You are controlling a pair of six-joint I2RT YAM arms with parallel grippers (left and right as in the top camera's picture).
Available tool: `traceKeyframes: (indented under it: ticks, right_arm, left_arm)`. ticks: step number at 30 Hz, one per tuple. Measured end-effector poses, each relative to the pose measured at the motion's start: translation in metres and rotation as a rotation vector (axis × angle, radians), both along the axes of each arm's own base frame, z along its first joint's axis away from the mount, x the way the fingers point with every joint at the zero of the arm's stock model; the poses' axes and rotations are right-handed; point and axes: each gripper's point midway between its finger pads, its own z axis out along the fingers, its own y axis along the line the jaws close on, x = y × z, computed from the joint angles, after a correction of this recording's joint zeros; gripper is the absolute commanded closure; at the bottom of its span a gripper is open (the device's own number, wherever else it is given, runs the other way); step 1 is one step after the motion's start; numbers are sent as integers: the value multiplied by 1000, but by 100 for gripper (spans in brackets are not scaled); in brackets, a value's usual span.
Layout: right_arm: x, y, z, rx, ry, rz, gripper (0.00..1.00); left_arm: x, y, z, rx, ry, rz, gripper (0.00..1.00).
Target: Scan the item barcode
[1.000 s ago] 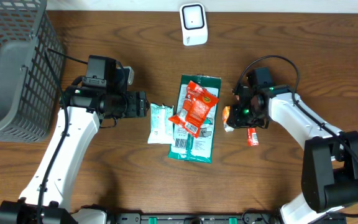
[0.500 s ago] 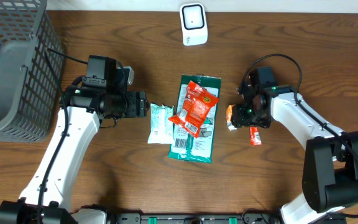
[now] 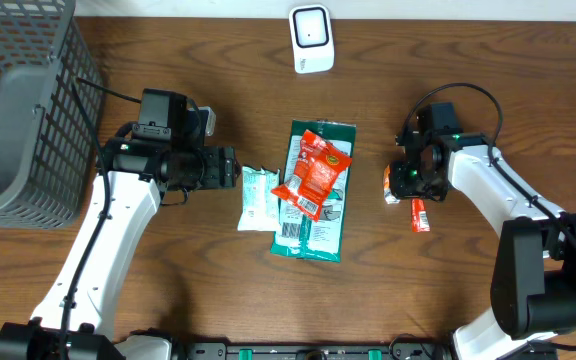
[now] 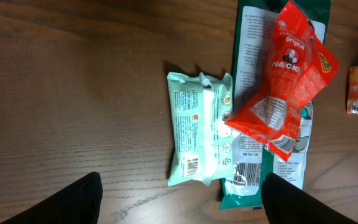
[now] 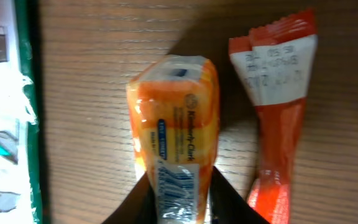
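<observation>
The right arm bends inward at the elbow, its pincer (image 3: pixel 400 180) clamped on the sides of a small glossy orange packet (image 5: pixel 173 124). The packet's lower end is cut off in the wrist view. Beside it, a crimped red sachet (image 5: pixel 278 112) lies on the wood-grain counter (image 3: pixel 468 60). The left arm stretches sideways, its pincer (image 3: pixel 230 166) wide apart, just beside a crinkled mint packet (image 4: pixel 197 130). A white scanner (image 3: pixel 310 38) stands well apart at the far edge.
</observation>
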Motion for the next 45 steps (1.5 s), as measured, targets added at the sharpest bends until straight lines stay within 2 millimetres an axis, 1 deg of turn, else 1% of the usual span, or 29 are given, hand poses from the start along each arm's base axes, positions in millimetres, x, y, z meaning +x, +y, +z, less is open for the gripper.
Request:
traceKeyframes:
  ticks: [1,3,4,5,9,11,13,17,20,23,24,27,30,32,33,36,38,40,42,45]
  right_arm:
    - [0,1,0,7,2,1,82]
    - [-3,3,2,20,15,2,88]
    - [-5,4,4,27,31,3,92]
    - [-8,6,7,37,48,9,99]
    - [-8,20,24,117,66,38,99]
    - [-5,31,32,190,55,57,99]
    - [-6,39,37,253,55,74,99]
    - [0,46,46,365,26,86,99]
    - [4,50,48,428,-8,97,96]
    - [3,59,44,503,-40,124,94]
    - [1,62,42,528,-44,131,93]
    - [-10,66,32,564,-30,135,85]
    - [-16,61,20,530,-15,121,76]
    - [-15,51,11,459,-14,104,55]
    - [-13,42,5,397,-13,84,50]
    - [-11,31,-2,321,-15,65,46]
    - [-11,26,-5,286,-16,58,46]
    - [-10,22,-8,259,-17,53,44]
    - [-10,19,-8,242,-13,47,39]
    - [-10,14,-6,215,2,36,36]
  left_arm:
    - [0,0,0,0,0,0,18]
    - [0,0,0,0,0,0,18]
    - [0,0,0,0,0,0,18]
    - [0,0,0,0,0,0,18]
    - [0,0,0,0,0,0,18]
    - [0,0,0,0,0,0,18]
    - [0,0,0,0,0,0,18]
    - [0,0,0,0,0,0,18]
    - [0,0,0,0,0,0,18]
    - [0,0,0,0,0,0,18]
    - [0,0,0,0,0,0,18]
    - [0,0,0,0,0,0,18]
    - [0,0,0,0,0,0,18]
    - [0,0,0,0,0,0,18]
    - [0,0,0,0,0,0,18]
    - [0,0,0,0,0,0,18]
    - [0,0,0,0,0,0,18]
    - [0,0,0,0,0,0,18]
    - [0,0,0,0,0,0,18]
    - [0,0,0,0,0,0,18]
